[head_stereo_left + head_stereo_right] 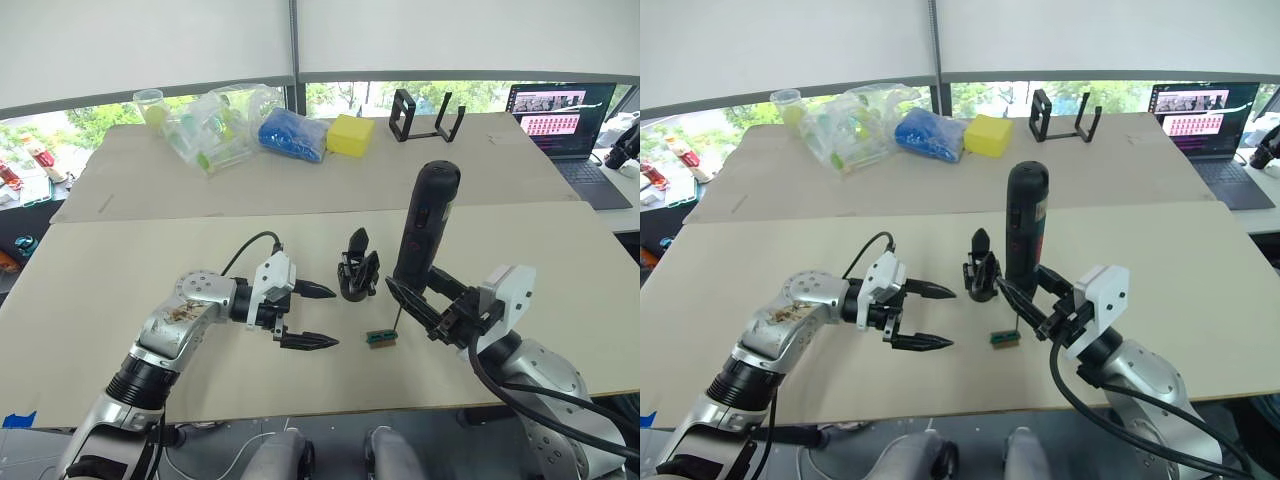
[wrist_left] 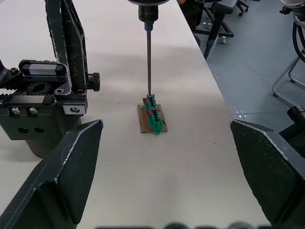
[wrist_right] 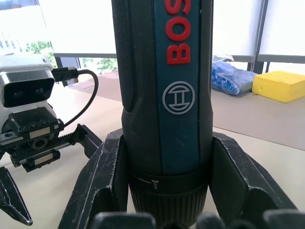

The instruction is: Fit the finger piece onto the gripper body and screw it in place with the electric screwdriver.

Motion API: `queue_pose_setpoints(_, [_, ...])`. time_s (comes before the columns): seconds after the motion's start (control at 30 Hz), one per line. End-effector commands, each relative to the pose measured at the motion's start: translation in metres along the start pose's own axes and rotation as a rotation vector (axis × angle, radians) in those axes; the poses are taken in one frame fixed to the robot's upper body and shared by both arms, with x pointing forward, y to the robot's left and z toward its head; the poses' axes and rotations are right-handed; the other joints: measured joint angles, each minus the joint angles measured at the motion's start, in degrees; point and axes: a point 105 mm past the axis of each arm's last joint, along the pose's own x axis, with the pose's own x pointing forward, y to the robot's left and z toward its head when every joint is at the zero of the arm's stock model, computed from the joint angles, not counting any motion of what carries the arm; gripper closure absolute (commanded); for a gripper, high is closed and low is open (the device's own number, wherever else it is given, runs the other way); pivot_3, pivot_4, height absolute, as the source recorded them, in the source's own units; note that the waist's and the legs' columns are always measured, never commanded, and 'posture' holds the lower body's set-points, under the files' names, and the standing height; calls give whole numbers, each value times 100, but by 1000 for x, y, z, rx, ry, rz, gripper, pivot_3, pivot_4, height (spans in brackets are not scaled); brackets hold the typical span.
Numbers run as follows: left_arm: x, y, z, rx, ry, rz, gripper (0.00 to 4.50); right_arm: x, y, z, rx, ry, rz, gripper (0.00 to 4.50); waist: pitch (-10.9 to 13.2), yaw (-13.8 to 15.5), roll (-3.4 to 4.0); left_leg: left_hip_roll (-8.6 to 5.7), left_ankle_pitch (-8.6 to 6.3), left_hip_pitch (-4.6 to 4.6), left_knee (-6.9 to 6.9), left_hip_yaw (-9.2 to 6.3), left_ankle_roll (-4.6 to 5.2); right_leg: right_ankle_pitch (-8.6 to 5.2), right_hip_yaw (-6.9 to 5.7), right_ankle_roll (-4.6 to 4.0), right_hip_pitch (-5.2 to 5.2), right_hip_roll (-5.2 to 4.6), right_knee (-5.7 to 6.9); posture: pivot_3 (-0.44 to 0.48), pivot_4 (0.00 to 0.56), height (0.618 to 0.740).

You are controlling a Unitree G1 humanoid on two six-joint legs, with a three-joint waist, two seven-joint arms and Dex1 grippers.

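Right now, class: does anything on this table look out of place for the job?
No. The electric screwdriver, upright in the right tool, has its bit on the small green block, not the gripper body beside it. The left tool hangs open, empty.

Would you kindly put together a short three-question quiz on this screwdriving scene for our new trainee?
1. True or false: the right end effector holds the electric screwdriver upright.
2. Where does the screwdriver's bit touch down? A) on the gripper body B) on the small green block C) on the bare table
3. Fill in: the left end effector is ____ and holds nothing.

Key: 1 true. 2 B, as the left wrist view shows the bit tip meeting the block's top. 3 open.
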Motion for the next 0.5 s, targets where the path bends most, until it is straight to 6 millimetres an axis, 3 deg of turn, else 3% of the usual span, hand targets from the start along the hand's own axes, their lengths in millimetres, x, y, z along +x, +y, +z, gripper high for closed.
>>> queue_pose_setpoints(0.03, [-2,0,9,47,-13,-3,0,-2,0,12,-39,-42,-5,2585,0,0,0,0,0,0,0,0,0,0,0,0,0,0,0,0,150,740])
queue_pose_setpoints(0.5, [-1,1,9,47,-13,-3,0,-1,-2,10,-38,-40,-6,2585,0,-1,0,0,0,1,0,0,0,0,0,0,1,0,0,0,150,740])
